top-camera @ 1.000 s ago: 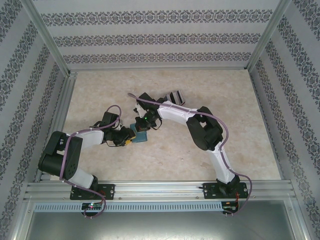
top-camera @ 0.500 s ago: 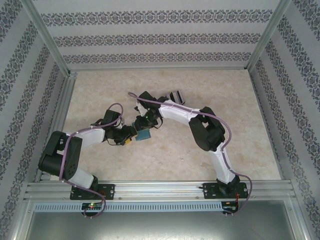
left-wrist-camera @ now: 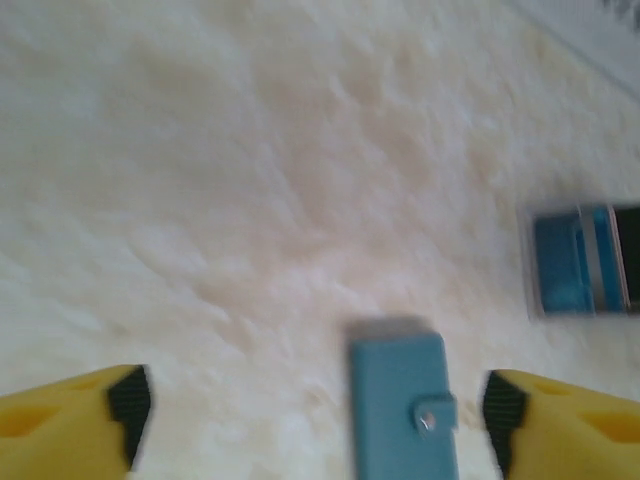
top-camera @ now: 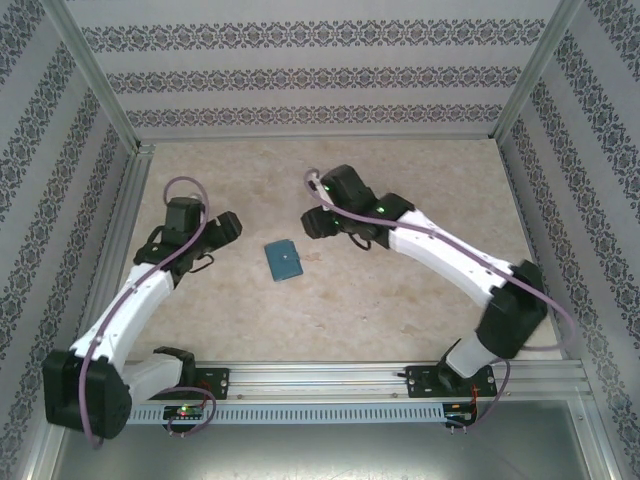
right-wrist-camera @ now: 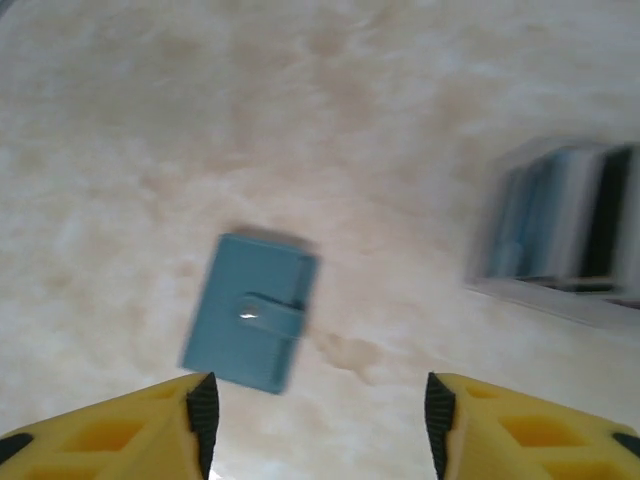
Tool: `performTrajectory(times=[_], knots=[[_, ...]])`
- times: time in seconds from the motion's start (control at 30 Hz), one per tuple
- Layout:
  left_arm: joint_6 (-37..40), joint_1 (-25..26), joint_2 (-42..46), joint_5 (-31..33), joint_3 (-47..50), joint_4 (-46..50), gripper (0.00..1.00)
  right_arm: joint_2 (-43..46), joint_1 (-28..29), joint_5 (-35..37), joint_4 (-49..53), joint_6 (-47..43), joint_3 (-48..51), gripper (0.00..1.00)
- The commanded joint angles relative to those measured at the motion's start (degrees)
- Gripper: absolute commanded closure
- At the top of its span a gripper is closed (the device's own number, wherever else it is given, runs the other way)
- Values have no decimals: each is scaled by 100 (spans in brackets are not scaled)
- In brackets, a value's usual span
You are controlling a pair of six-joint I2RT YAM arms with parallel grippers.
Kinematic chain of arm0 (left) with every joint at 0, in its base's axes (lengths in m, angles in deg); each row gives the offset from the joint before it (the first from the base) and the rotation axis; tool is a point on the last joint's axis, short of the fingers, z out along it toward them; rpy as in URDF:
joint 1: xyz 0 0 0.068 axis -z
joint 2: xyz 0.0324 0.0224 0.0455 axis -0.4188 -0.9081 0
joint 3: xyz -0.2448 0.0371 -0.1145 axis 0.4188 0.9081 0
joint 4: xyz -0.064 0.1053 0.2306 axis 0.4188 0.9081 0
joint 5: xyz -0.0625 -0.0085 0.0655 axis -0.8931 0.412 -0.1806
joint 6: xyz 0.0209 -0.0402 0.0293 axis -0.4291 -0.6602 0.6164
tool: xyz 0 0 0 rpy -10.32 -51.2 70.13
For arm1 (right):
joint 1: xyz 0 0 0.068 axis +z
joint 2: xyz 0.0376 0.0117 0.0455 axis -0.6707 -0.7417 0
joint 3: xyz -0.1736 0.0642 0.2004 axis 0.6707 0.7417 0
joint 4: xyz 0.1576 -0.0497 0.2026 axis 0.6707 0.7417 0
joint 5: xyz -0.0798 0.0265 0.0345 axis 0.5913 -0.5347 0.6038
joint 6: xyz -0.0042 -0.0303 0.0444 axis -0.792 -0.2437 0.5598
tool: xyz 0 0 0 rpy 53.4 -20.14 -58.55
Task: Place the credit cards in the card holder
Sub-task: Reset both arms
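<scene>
The teal card holder point(top-camera: 284, 260) lies folded shut on the table between the two arms, its snap tab fastened. My left gripper point(top-camera: 228, 228) hangs to its left, and in the left wrist view that gripper point(left-wrist-camera: 312, 415) is open, with the card holder point(left-wrist-camera: 402, 405) on the table below, nearer the right finger. My right gripper point(top-camera: 315, 222) is up and to the right of the holder. In the right wrist view it point(right-wrist-camera: 320, 420) is open and holds nothing, with the card holder point(right-wrist-camera: 250, 312) ahead on the left. Blurred credit cards point(right-wrist-camera: 560, 220), blue and dark, stand upright in a clear rack point(left-wrist-camera: 578, 262).
The beige table point(top-camera: 400, 300) is fenced by aluminium rails and patterned walls on three sides. The right arm's forearm point(top-camera: 450, 260) stretches across the right half. The left arm point(top-camera: 130, 300) runs along the left side.
Both grippers have opened and let go of the card holder, which now lies alone on the table. The left arm drew back to the left, the right arm up and to the right.
</scene>
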Motion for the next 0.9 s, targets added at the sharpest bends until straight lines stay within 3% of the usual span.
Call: performTrajectory(times=[0.0,0.2,0.27,0.33,0.37,0.47,0.6,0.7,0.87], knots=[[283,-139,515,1378,276,120,0,598,-259,1377,-415,-326,817,36],[433,-345,886,2628,772,-559,0,1642,-1390,1598,-1180,-140,2332,29],[723,-365,859,2898,1017,-1045,0,1927,-1787,1300,-1720,-365,2888,13],[1179,-416,752,2989,1396,-1756,0,2247,-1970,1714,-2872,-488,3752,11],[1386,-434,681,2965,1573,-2123,0,2356,-2043,1880,-3434,-539,4135,4],[1818,-501,398,2782,2069,-3149,0,2498,-2342,2312,-5030,-617,5050,2],[1982,-635,-79,2511,2354,-4001,0,2527,-2917,2139,-4956,-602,5051,2],[2300,-729,-361,2302,2463,-4486,1,2479,-3151,2145,-5582,-1132,5349,2],[2477,-1102,-840,1640,2804,-5656,1,2007,-3758,1544,-6676,-1163,5695,2]])
